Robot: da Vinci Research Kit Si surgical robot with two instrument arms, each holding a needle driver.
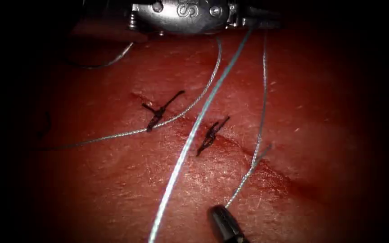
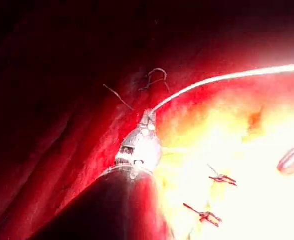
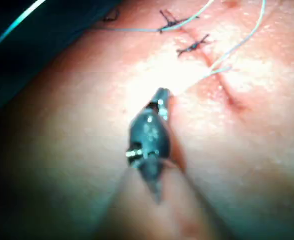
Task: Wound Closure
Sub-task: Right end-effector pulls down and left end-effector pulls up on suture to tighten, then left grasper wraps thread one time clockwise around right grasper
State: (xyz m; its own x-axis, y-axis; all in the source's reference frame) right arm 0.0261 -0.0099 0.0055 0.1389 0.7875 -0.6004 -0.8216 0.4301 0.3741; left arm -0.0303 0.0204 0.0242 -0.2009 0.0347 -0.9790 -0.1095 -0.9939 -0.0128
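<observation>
Both tools' fingers clamped on thread [image 1: 190, 135]: right tool [image 1: 223, 221] below third stitch site on cut [image 1: 266, 173], left tool [image 2: 148, 120] far beyond knots [image 1: 158, 112]; looks like knot tying, needs balanced tension; needle unseen.

Off-task items: red fluid [image 1: 275, 177] pooled along the lower-right stretch of the cut [image 1: 239, 145]. Right wrist view: dark surface [image 3: 31, 65] beyond the edge of the tissue [image 3: 86, 150]; can't tell its material.
</observation>
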